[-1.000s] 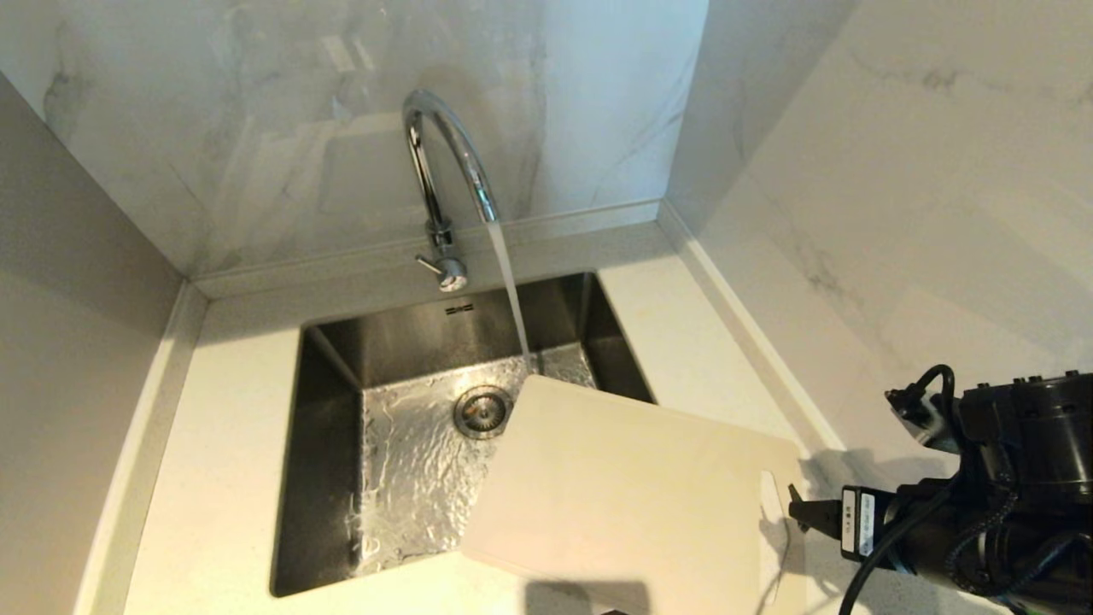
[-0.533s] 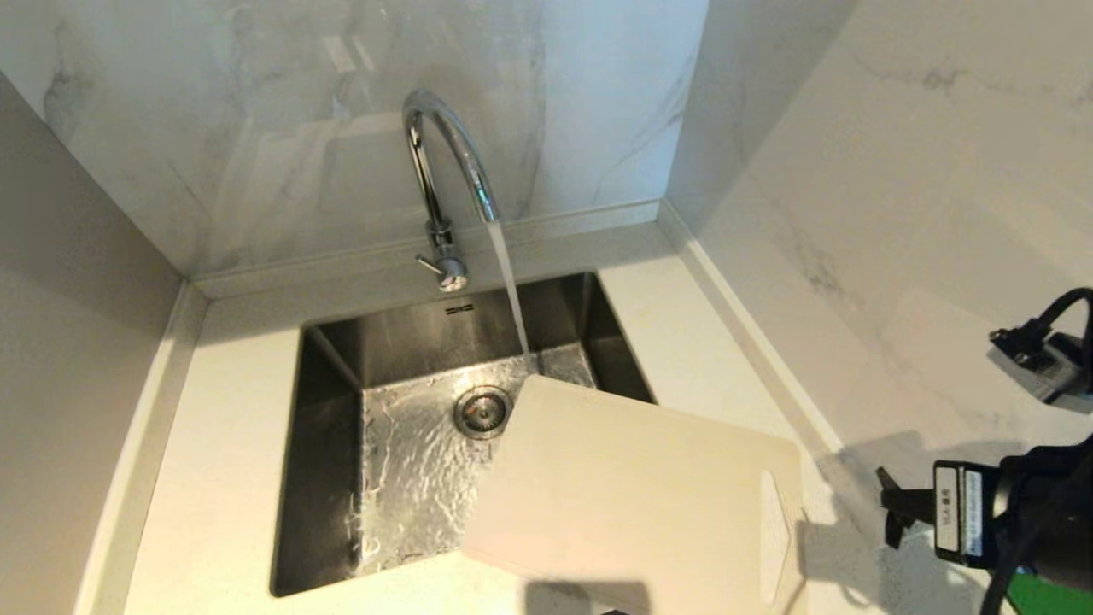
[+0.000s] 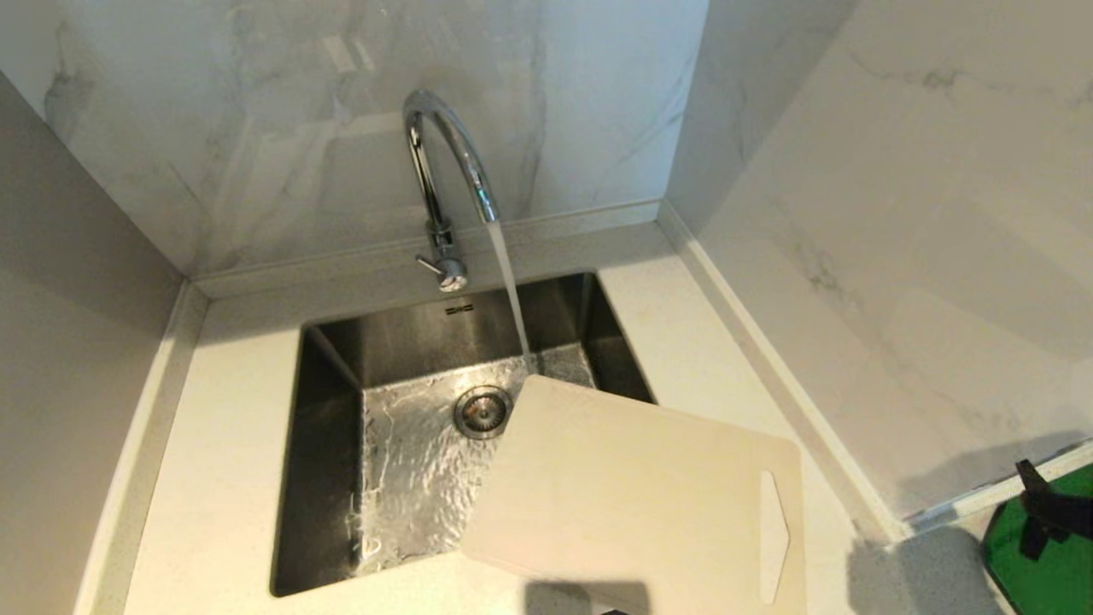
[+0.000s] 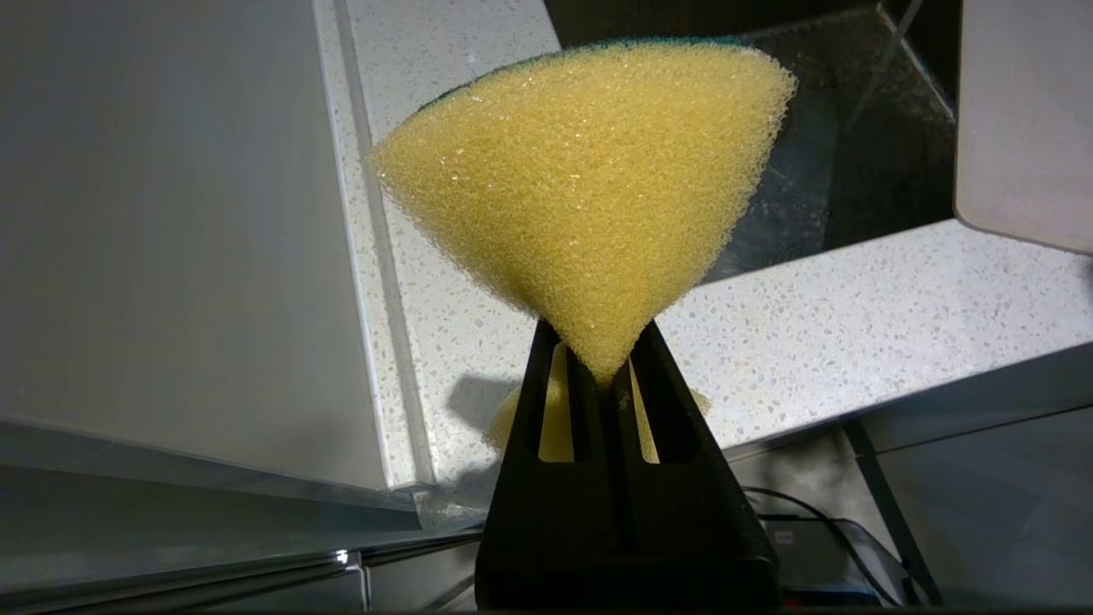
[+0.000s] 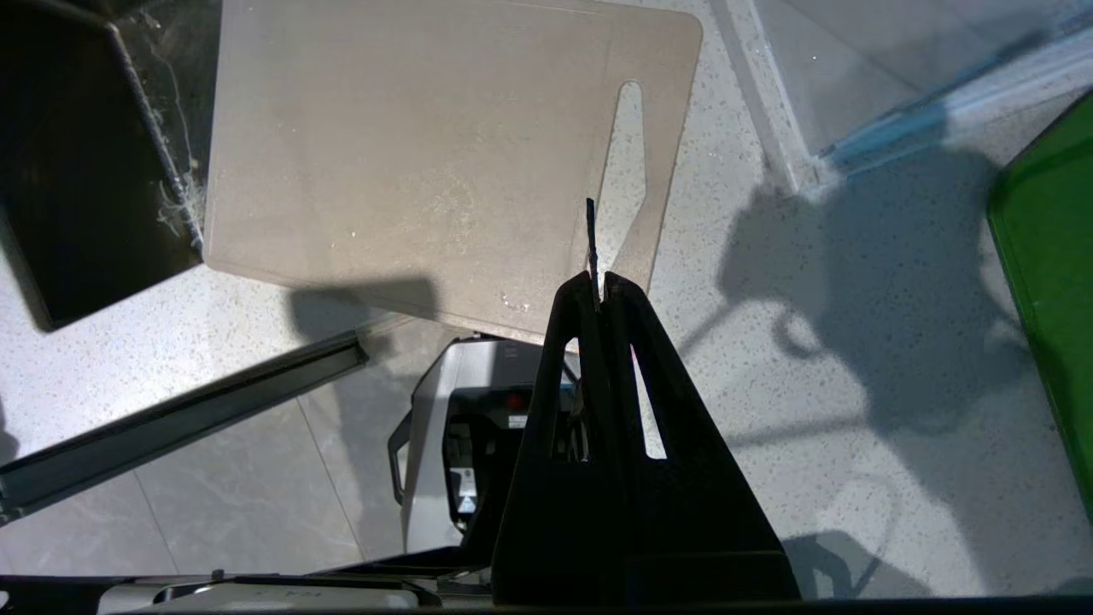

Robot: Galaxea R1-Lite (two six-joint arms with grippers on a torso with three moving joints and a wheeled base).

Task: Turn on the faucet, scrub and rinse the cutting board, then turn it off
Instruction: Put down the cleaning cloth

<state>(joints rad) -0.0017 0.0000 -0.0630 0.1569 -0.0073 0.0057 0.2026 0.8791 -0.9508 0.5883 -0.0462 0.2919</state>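
Faucet (image 3: 444,162) runs; scrubbing comes next. Left gripper (image 4: 598,376) fingers pinch the sponge (image 4: 589,188); right gripper (image 5: 595,295) fingers closed, empty, near the cutting board (image 3: 632,495).

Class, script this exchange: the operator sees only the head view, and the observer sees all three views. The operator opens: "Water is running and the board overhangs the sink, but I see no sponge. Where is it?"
Observer: The left end effector is shut on a yellow sponge, over the counter beside the sink.
Operator: Does the sponge have a scrubbing side?
Observer: Yes, a green layer shows along its far edge.
Operator: And the right end effector, at my picture's edge?
Observer: The right end effector is shut and empty, pointing toward the slotted end of the board.
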